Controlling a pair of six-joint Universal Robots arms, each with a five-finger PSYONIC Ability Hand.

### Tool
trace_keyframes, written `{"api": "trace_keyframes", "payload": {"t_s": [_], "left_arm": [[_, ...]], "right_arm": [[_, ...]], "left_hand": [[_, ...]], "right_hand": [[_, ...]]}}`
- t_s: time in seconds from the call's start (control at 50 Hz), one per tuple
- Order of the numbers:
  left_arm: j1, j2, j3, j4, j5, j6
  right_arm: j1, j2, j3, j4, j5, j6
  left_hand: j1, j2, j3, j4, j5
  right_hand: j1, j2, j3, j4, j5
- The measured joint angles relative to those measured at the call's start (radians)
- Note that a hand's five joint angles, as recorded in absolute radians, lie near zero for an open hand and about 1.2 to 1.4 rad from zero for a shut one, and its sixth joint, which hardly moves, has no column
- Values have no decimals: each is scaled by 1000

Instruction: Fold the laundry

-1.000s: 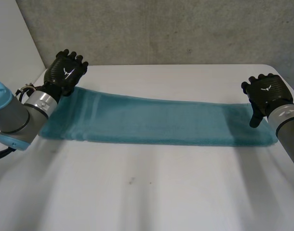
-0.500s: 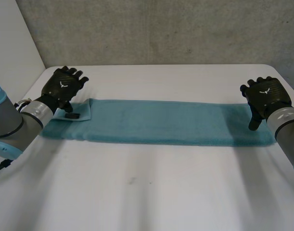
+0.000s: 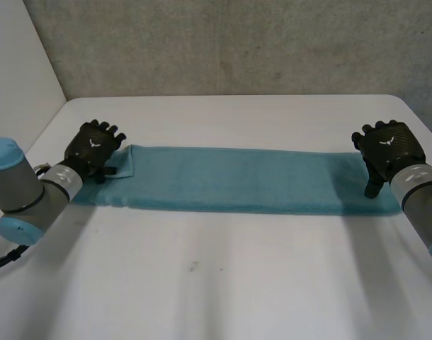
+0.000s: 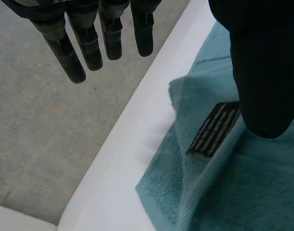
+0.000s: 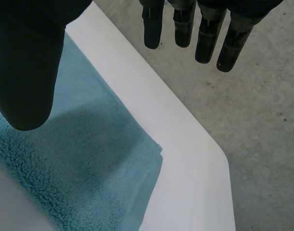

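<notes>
teal towel point(image 3: 237, 180) lay flat across white table point(image 3: 237, 283). left hand point(image 3: 94, 145) hung over its tagged end, fingers straight, w/ nothing held. right hand point(image 3: 387, 147) same at opp. end.

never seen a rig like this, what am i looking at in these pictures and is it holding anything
It's a robot with two arms, each ending in a black hand. The wide picture looks down from between the arms: the left hand and right hand are at opposite ends of a teal towel on a white table. The other two come from cameras on the wrists, looking along each palm. By the left hand the towel's corner is turned over, showing a black label. Both hands are open; nothing is held.
</notes>
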Motion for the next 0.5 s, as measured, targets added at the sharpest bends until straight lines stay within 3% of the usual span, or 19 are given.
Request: {"api": "trace_keyframes", "payload": {"t_s": [0.28,0.5], "left_arm": [[9,-114,120,41,-35,5],[38,-175,249,146,-223,78]], "right_arm": [[1,23,-1,-1,0,-4],[1,22,0,-2,2,-5]], "left_hand": [[0,0,0,0,0],[0,0,0,0,0]], "right_hand": [[0,0,0,0,0],[0,0,0,0,0]]}}
